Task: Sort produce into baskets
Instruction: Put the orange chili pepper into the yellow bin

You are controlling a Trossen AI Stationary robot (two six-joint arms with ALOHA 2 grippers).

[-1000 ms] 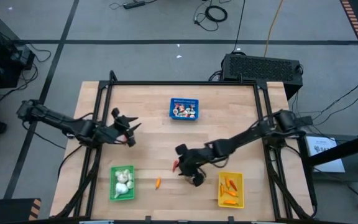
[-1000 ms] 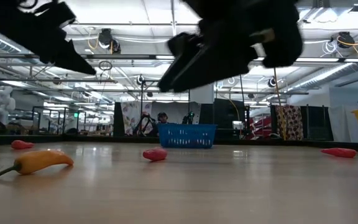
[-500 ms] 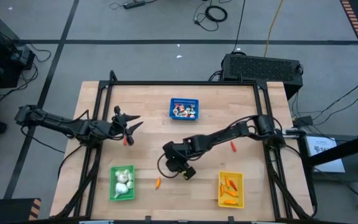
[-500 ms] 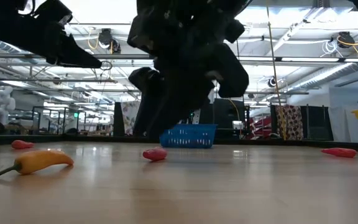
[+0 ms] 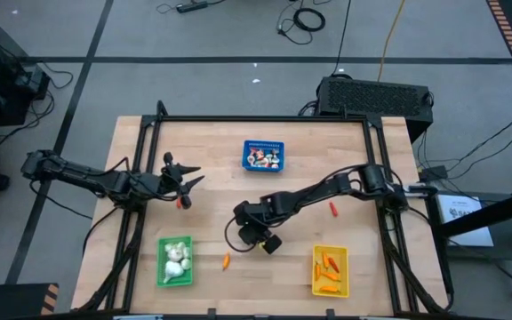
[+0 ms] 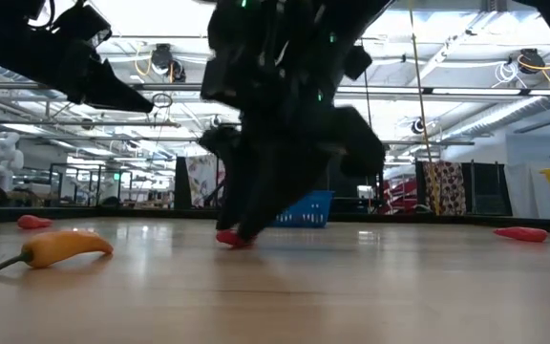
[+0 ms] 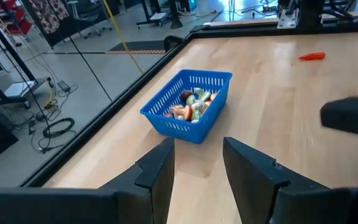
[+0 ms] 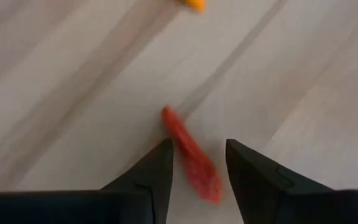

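1. The right gripper [image 5: 254,234] is low over the middle of the table [image 5: 212,191], between the green basket [image 5: 174,261] and the yellow basket [image 5: 330,270]. In the right wrist view its two fingers [image 8: 149,180] stand apart, one on each side of a red pepper [image 8: 191,156] that lies flat on the wood. They are close to the pepper, but I cannot tell if they touch it.
2. In the low view this gripper reaches down to the table surface at the red pepper [image 6: 229,238].
3. The left gripper [image 5: 188,179] hangs above the left part of the table, away from the baskets. Its fingers [image 7: 156,173] are open with a narrow gap and hold nothing. A small red piece [image 5: 180,202] lies on the table just beside it.
4. The blue basket [image 5: 263,156] is at the far side of the table, with white and red round pieces [image 7: 191,104] inside.
5. The green basket holds white garlic bulbs [image 5: 175,259].
6. The yellow basket holds orange and red peppers [image 5: 329,267].
7. An orange pepper [image 5: 226,261] lies loose on the table near the green basket.
8. Another red piece [image 5: 333,209] lies alone on the right part of the table.
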